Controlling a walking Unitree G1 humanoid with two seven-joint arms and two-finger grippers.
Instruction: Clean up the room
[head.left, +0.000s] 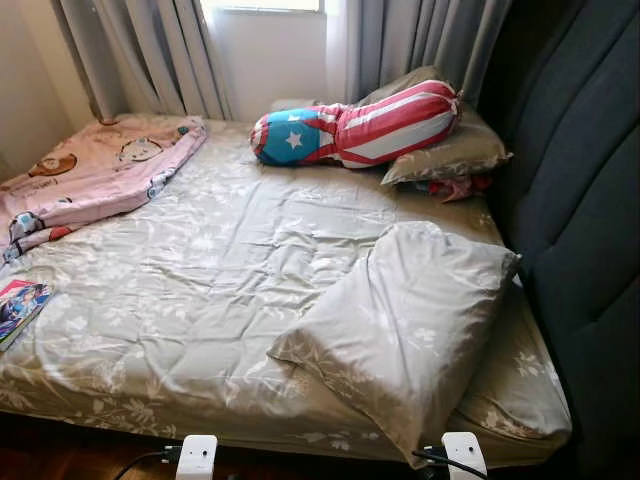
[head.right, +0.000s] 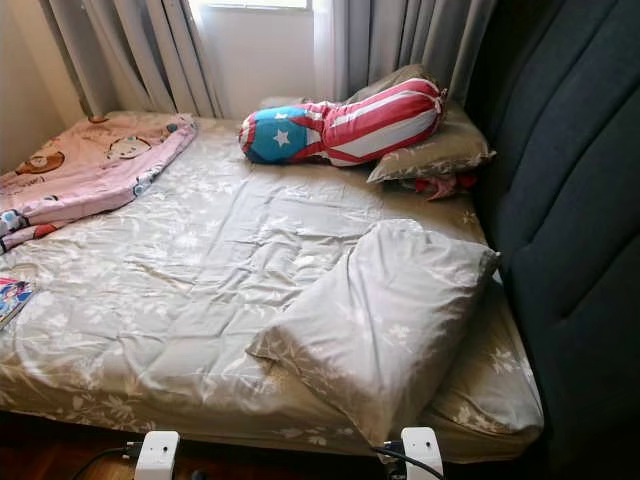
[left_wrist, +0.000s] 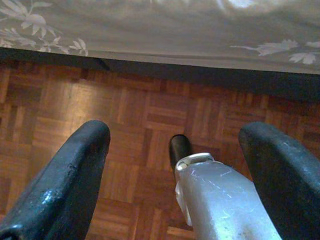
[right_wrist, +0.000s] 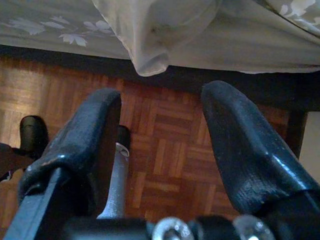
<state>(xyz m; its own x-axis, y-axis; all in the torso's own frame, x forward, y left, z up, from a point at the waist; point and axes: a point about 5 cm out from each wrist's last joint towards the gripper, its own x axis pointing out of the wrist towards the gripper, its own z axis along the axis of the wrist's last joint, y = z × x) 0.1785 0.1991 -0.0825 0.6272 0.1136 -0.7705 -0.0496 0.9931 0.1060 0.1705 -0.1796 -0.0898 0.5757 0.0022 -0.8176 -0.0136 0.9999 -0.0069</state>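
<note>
Bed (head.left: 220, 300): it stands in front of me, covered by a grey sheet with a pale leaf print, creased across the middle.
Near pillow (head.left: 410, 325): in the same grey leaf fabric, it lies askew at the near right corner of the bed, one corner hanging over the bed's edge.
Bolster (head.left: 360, 125): a long cushion in red and white stripes with a blue end and white star, lying across the far right of the bed, resting on a second grey pillow (head.left: 455, 155).
Red item (head.left: 450, 187): a small piece of red cloth pokes out under that far pillow; I cannot tell what it is.
Pink blanket (head.left: 90, 170): with a cartoon bear print, rumpled along the far left side of the bed.
Book (head.left: 18, 305): a colourful cover at the left edge of the bed, near the foot.
Headboard (head.left: 590, 200): dark padded panels along the right side.
Curtains (head.left: 150, 50): grey, hanging behind the bed, either side of a bright window.
My left gripper (left_wrist: 175, 165): hangs high over the wooden parquet floor (left_wrist: 135, 115) beside the bed's edge, fingers spread apart, holding nothing.
My right gripper (right_wrist: 162, 145): high over the same floor, just in front of the overhanging pillow corner, fingers apart and empty.
</note>
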